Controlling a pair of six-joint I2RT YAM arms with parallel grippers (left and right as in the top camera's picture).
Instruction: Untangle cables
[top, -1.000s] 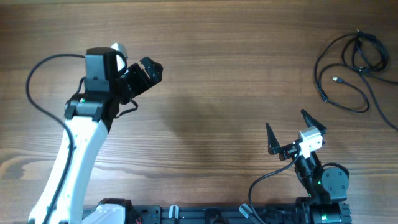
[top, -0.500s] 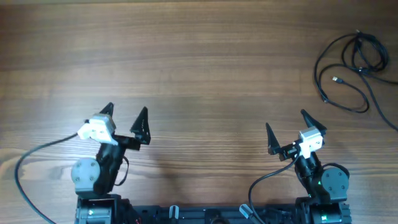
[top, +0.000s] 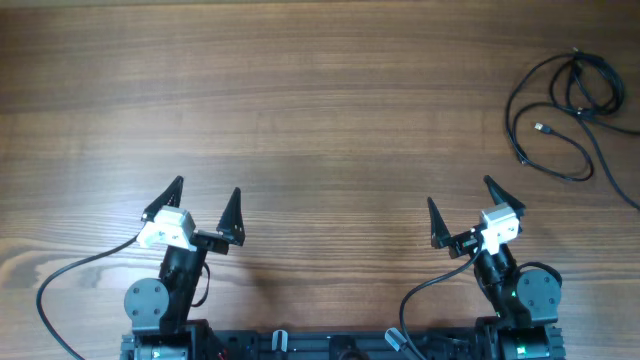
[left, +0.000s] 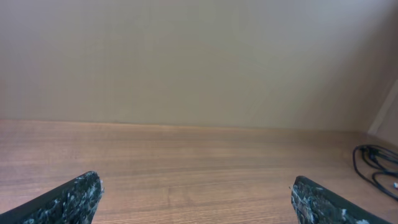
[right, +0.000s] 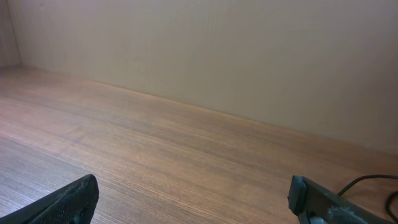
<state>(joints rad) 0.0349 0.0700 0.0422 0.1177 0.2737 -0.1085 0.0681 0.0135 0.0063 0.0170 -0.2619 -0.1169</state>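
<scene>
Wood grain runs across the whole bench (top: 320, 100), and I sit at its near edge with both arms folded in close to my base. My left gripper (top: 206, 190) is spread wide, its two dark fingers pointing away from me, with only bare bench between them; it holds nothing. My right gripper (top: 460, 193) is spread just as wide and is also empty-handed.

From overhead, the cables (top: 582, 104) lie flat on the bench at the far right corner, well apart from both grippers and nearer my right one. They are thin black cords in loose, overlapping loops. A tighter bunch sits toward the far side, a wider loop sweeps out to the left, and two strands run off the right edge of the view. A small metal-tipped plug (top: 541, 128) rests inside the wide loop. Where the cords cross, I cannot tell which passes over which.

Through my left wrist camera, my left gripper (left: 195, 180) shows only as two mottled black fingers (left: 68, 199) in the lower corners. The cables (left: 373, 149) appear small at the right edge of the bench (left: 186, 155), in front of a plain beige wall (left: 199, 56).

Through my right wrist camera, my right gripper (right: 193, 182) shows the same wide gap. One curve of the cables (right: 364, 179) peeks in at the lower right, beyond my right-hand finger.
</scene>
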